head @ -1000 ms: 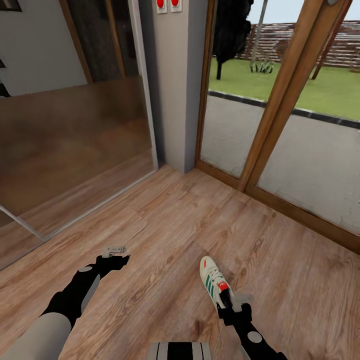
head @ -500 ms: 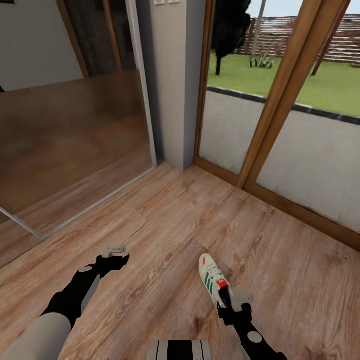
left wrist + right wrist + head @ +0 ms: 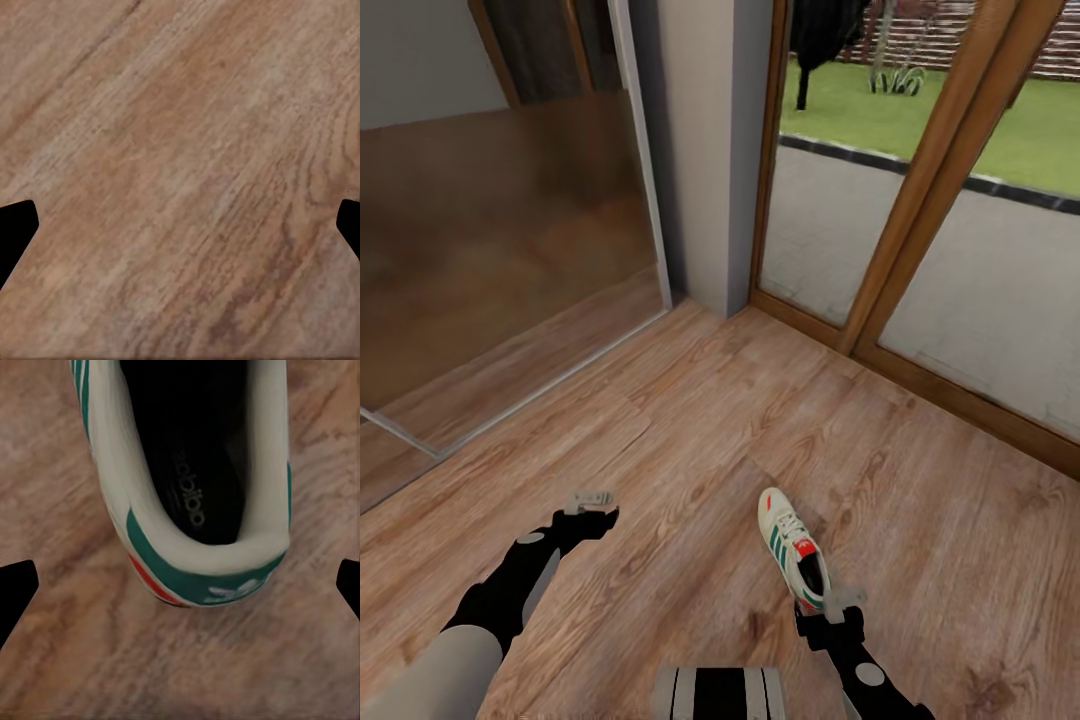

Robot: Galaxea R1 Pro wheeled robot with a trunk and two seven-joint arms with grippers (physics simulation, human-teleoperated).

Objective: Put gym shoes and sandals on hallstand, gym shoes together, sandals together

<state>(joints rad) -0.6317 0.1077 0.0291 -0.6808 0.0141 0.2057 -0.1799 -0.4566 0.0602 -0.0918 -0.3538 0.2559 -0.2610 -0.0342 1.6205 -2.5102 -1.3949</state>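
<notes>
The right gripper point(image 3: 832, 600), fingers spread, hangs over the heel of a gym shoe point(image 3: 791, 548) lying on the corridor floor point(image 3: 690, 440); its insole reads "adidas". The left gripper point(image 3: 590, 497), also spread, hovers above bare planks.

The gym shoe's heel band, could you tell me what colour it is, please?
Teal-green on the gym shoe, with red-orange below it; the right wrist view shows it best.

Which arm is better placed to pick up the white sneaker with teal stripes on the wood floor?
The right. Its pincer hangs open just behind the white teal-striped sneaker's heel, the wrist view looking into the shoe opening. The left pincer hovers over bare wood-plank floor, well apart.
</notes>
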